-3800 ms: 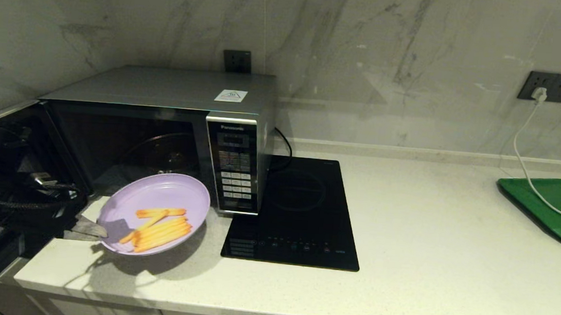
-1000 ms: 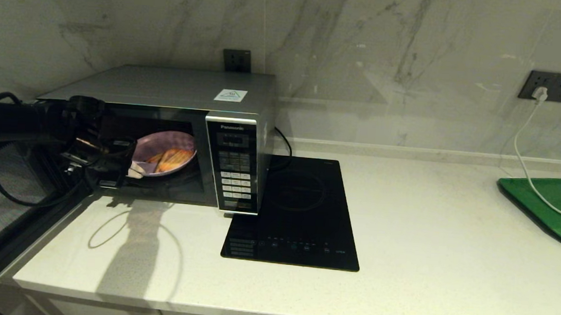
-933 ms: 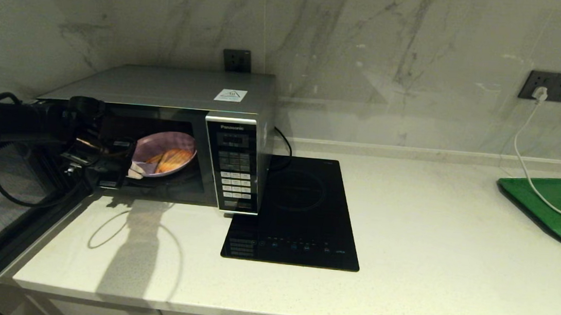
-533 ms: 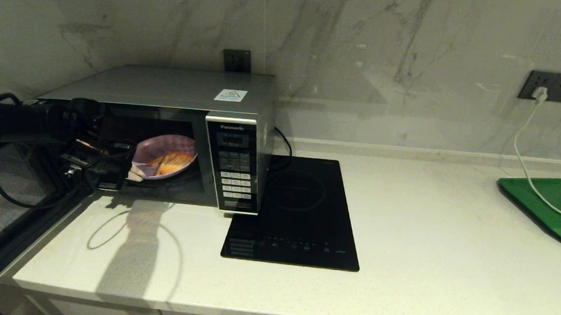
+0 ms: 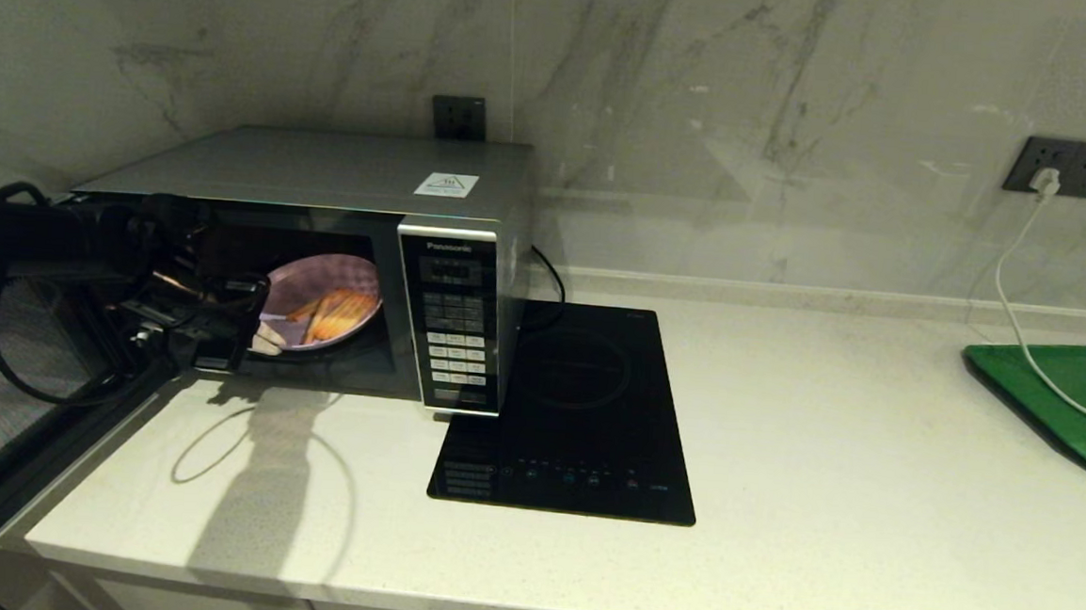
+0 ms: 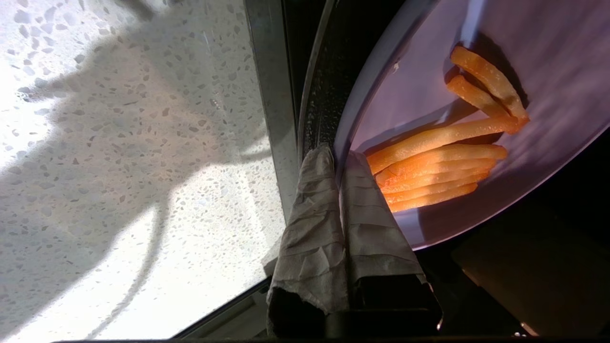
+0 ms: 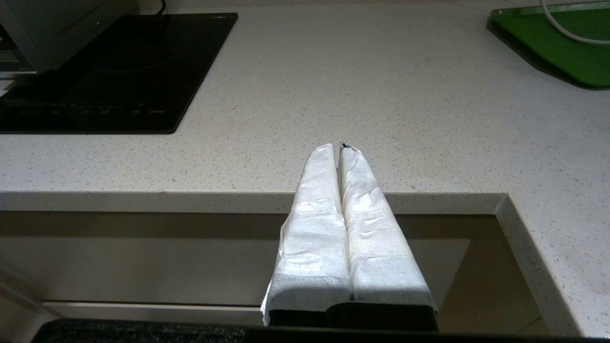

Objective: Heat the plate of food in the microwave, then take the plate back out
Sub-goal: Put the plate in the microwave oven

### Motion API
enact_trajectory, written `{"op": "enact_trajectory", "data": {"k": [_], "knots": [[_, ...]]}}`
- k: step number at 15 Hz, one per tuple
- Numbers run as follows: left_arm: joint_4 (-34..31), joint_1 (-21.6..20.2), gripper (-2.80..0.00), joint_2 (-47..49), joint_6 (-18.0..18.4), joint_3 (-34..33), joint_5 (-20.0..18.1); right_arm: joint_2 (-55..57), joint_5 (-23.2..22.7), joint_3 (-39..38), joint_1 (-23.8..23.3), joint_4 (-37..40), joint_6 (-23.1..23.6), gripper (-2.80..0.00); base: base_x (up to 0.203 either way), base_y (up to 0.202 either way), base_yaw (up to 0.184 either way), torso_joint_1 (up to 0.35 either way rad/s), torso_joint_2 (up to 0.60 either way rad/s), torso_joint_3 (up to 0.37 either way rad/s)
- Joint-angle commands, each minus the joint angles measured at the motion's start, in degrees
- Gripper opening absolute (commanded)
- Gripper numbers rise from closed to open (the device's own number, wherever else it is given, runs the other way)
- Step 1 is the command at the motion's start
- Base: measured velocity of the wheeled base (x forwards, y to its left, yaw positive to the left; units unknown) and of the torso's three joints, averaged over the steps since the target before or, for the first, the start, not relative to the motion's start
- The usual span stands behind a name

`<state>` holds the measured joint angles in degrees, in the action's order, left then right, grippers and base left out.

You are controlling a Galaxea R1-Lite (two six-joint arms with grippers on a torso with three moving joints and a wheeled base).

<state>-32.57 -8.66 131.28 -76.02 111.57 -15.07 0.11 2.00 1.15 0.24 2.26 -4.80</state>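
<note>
Since 3.8 s ago, we see the plate of food (image 5: 322,303) gone from above the counter (image 5: 780,433) into the microwave (image 5: 343,180), where the left tool (image 5: 263,337) pinches its near rim, both wrapped fingers (image 6: 310,224) pressed on the edge. We see the plate tilted inside the cavity; whether it rests on the turntable we cannot tell, since the dark interior hides its underside. Much of the left arm is cut off at the head view's left edge, and the open door is hard to make out behind it. Our right tool (image 7: 342,148) hangs just off the counter's front edge, its 2 fingers pressed together on nothing. Part of the green tray (image 5: 1075,394) is cut off at right.
</note>
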Motion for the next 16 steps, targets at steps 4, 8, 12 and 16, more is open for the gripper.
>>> {"op": "enact_trajectory", "data": {"k": [4,8,12,16], "knots": [[1.29,-0.14,-2.80,-0.94,0.49,0.05,0.09,-0.02,0.02,0.00,0.02,0.02,-0.04,-2.80,0.000,0.000,0.000,0.000,0.00,0.000],[3.52,-0.13,-2.80,-4.10,0.75,0.05,-0.28,-0.02,0.02,0.00,0.02,0.02,-0.04,-2.80,0.000,0.000,0.000,0.000,0.00,0.000],[1.14,-0.47,-2.80,-2.53,0.87,0.05,-1.37,-0.02,0.02,0.00,0.02,0.02,-0.04,-2.80,0.000,0.000,0.000,0.000,0.00,0.000],[0.94,-0.84,-2.80,-1.55,0.87,0.05,-1.37,-0.02,0.02,0.00,0.02,0.02,-0.04,-2.80,0.000,0.000,0.000,0.000,0.00,0.000]]}}
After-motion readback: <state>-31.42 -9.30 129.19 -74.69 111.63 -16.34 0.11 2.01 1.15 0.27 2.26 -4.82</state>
